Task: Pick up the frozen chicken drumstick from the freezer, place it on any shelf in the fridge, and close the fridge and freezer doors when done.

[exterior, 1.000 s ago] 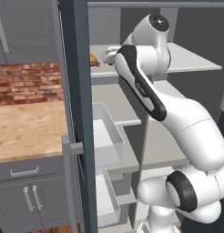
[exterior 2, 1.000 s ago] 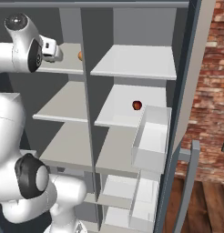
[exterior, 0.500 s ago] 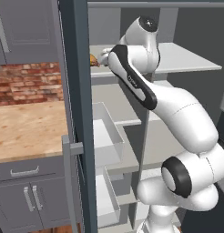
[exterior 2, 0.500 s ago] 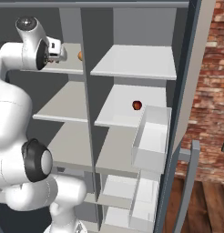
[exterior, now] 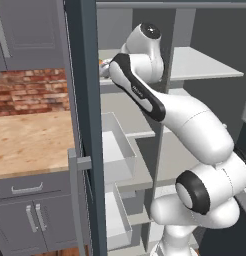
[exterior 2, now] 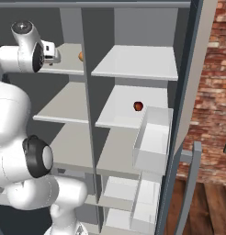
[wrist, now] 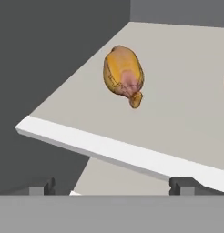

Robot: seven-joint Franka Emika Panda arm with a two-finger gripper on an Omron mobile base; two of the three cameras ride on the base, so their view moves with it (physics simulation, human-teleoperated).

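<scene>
- The gripper (wrist: 112, 187) shows in the hand view as two dark fingertips (wrist: 41, 188) at the bottom edge, set wide apart with nothing between them.
- They sit short of the front lip of the shelf (wrist: 186, 86), which crosses that view on a slant from upper left to lower right.
- The drumstick (wrist: 123, 74) lies on this shelf in the upper middle of the hand view, well clear of the tips, its narrow end pointing down toward the lip.
- A sliver of something reddish-orange sits at the right edge of the hand view; too little shows to name it.
- In the left base view the arm (exterior: 165, 107) rises from the lower right, and its end reaches the top shelf at upper centre.
- In the right base view the hand is at upper left, beside the top shelf of the freezer (exterior 2: 64, 92); a small orange lump (exterior 2: 81, 56) sits on that shelf by the centre divider.
- A dark red apple (exterior 2: 138, 106) lies on the second shelf of the fridge (exterior 2: 138, 87), right of centre.
- Both doors stand open: one (exterior: 85, 125) at centre left of the left base view, the other (exterior 2: 188, 114) on the right of the right base view, with a clear bin (exterior 2: 154, 137) on it.
</scene>
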